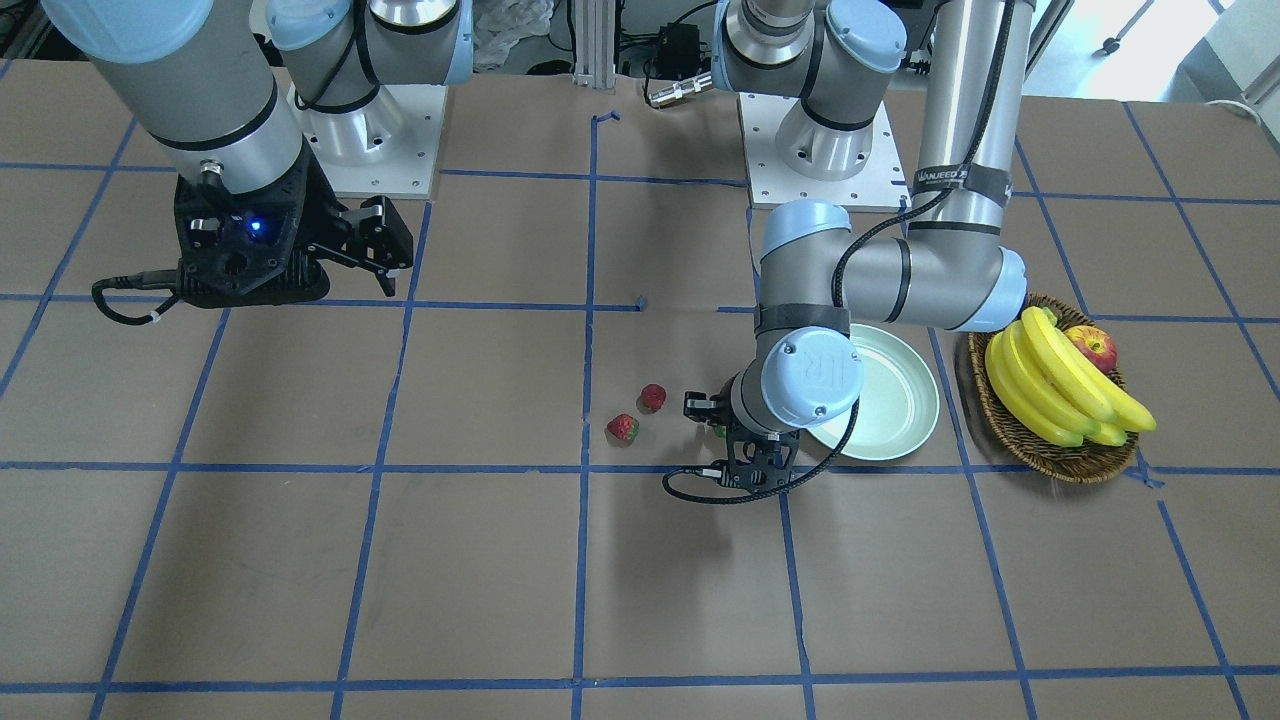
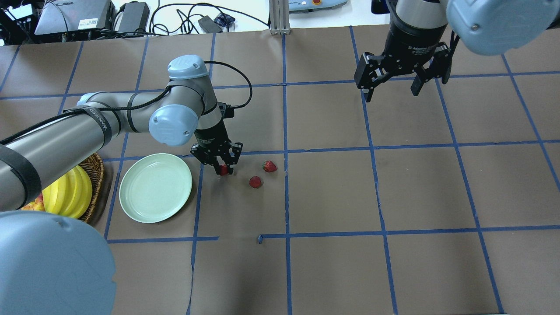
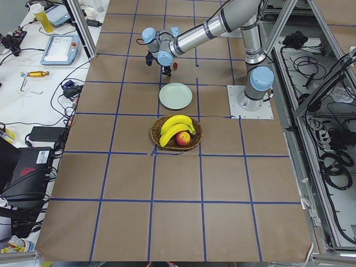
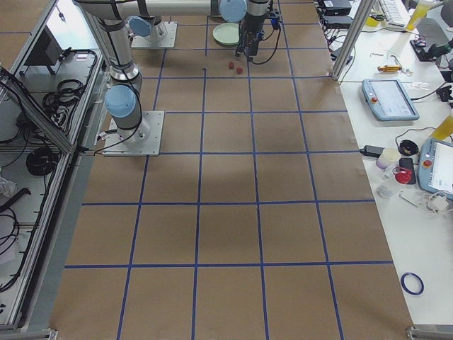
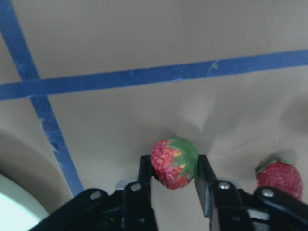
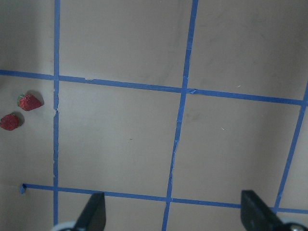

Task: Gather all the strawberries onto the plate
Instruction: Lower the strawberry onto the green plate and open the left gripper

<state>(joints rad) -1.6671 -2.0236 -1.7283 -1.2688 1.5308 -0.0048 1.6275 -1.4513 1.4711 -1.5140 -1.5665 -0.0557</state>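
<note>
Going left to right in the overhead view: the plate is sitting bare just beside the basket. That's the relation everything is being decided by here, since the plate is lying to the left of the left gripper, near it, with only one blue tape line being crossed in between. The gripper is being kept nearly closed around one strawberry, which is being squeezed across its width by both fingers, with its green top being shown to the wrist camera. Whether it's being lifted off the paper or is only resting there can't really be told. The left arm is being stretched out low over the table with the wrist pointed down at a slight tilt, so a short sideways carry to the plate is probably all that's being asked for next. Further right, the second strawberry and third strawberry are lying on the table, near the gripper and apart from each other. Way off right, the right gripper is being held up high, spread wide with nothing in it, so it's clearly the farther one.
</note>
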